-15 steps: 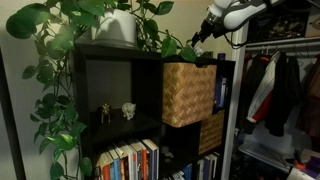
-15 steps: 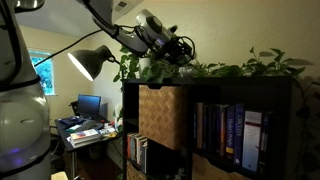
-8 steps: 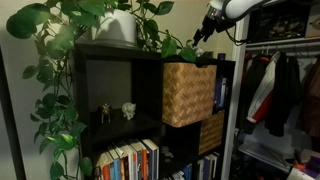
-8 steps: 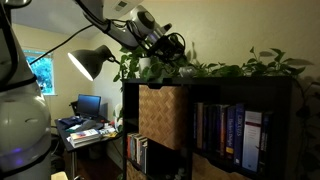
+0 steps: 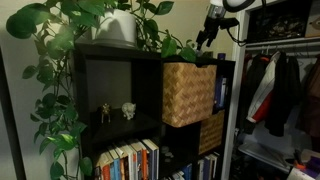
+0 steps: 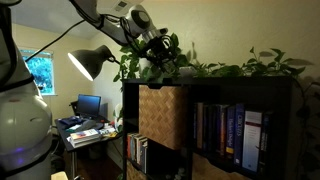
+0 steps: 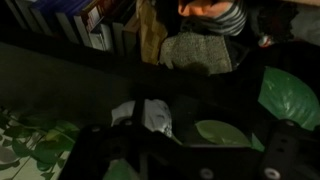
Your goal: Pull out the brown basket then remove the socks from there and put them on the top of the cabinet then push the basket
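The brown basket (image 5: 188, 93) (image 6: 160, 113) sits in an upper compartment of the dark cabinet (image 5: 110, 80) (image 6: 290, 100), its front sticking out past the shelf face. My gripper (image 5: 207, 38) (image 6: 160, 52) hovers above the cabinet top among the plant leaves, higher than the basket. In the wrist view the gripper (image 7: 190, 165) stands open with nothing between its dark fingers (image 7: 285, 150). A pale crumpled sock (image 7: 150, 115) lies on the cabinet's dark top below it, beside green leaves. The basket's inside is hidden.
A leafy plant in a white pot (image 5: 118, 28) trails over the cabinet top and side. A smaller darker basket (image 5: 211, 131) sits lower down. Books (image 6: 230, 130) fill shelves. A clothes rack (image 5: 275, 90) stands close beside the cabinet; a desk lamp (image 6: 88, 62) stands on the other side.
The arm has lowered the open gripper toward the cabinet top. The basket and the plant have not moved.
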`<state>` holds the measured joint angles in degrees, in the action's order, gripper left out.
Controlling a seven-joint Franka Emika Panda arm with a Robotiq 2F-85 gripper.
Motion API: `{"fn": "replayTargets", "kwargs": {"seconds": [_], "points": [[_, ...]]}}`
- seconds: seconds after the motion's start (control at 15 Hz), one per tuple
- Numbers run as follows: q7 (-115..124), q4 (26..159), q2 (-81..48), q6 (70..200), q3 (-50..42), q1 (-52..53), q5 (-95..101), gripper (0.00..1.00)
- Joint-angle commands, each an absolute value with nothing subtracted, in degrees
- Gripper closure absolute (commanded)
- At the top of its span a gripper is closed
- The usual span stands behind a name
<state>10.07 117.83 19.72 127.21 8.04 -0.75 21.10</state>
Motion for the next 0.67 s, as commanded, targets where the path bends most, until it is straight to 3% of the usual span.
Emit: {"fn": "replayTargets", "kwargs": {"seconds": [0.0,0.6], "points": [[7.2,119.5,19.4,125.4,6.1,0.1,17.1,0.0],[2.3,121.3,12.7,125.2,2.6,0.2,6.8,0.0]]}}
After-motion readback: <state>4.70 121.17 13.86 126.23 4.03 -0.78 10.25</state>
